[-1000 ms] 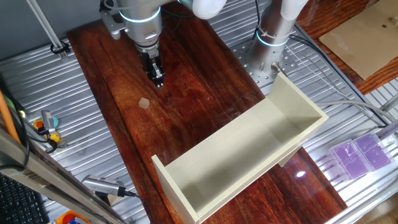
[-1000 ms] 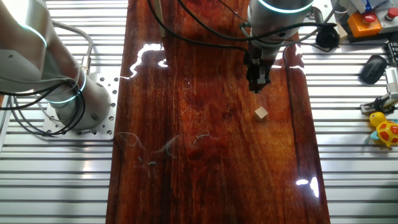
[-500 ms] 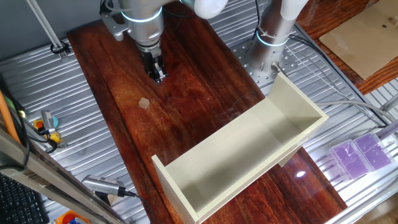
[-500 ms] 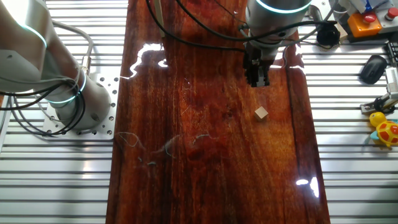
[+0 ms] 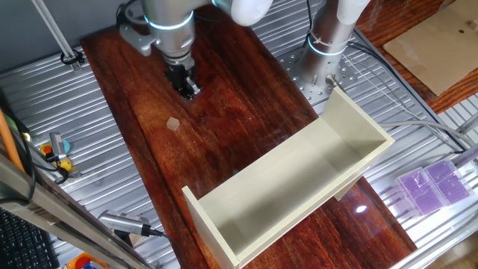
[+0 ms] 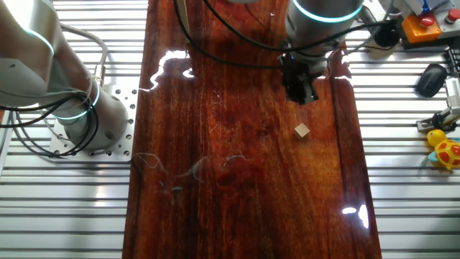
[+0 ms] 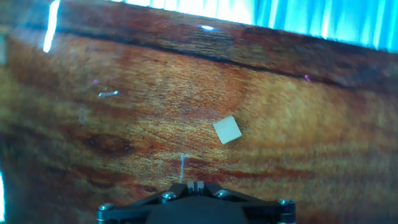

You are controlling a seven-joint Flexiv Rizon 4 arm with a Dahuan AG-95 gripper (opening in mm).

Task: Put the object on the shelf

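The object, a tiny light-tan wooden cube (image 5: 173,124), lies on the dark wooden tabletop; it also shows in the other fixed view (image 6: 302,130) and in the hand view (image 7: 227,130). My gripper (image 5: 189,93) hangs above the table, apart from the cube and up the board from it; it also shows in the other fixed view (image 6: 303,96). Its jaws are shut together with nothing between them, seen at the bottom of the hand view (image 7: 196,185). The shelf (image 5: 299,179), a long cream-white open box with upright end panels, lies on the table to the right of the cube.
A second arm's base (image 5: 328,41) stands behind the shelf, also seen in the other fixed view (image 6: 79,108). A flat tan board (image 5: 441,45) lies at the far right. Tools and small toys (image 6: 442,147) lie on the metal slats beside the wooden top.
My gripper has turned slightly, staying about where it was. The cube and the shelf have not moved.
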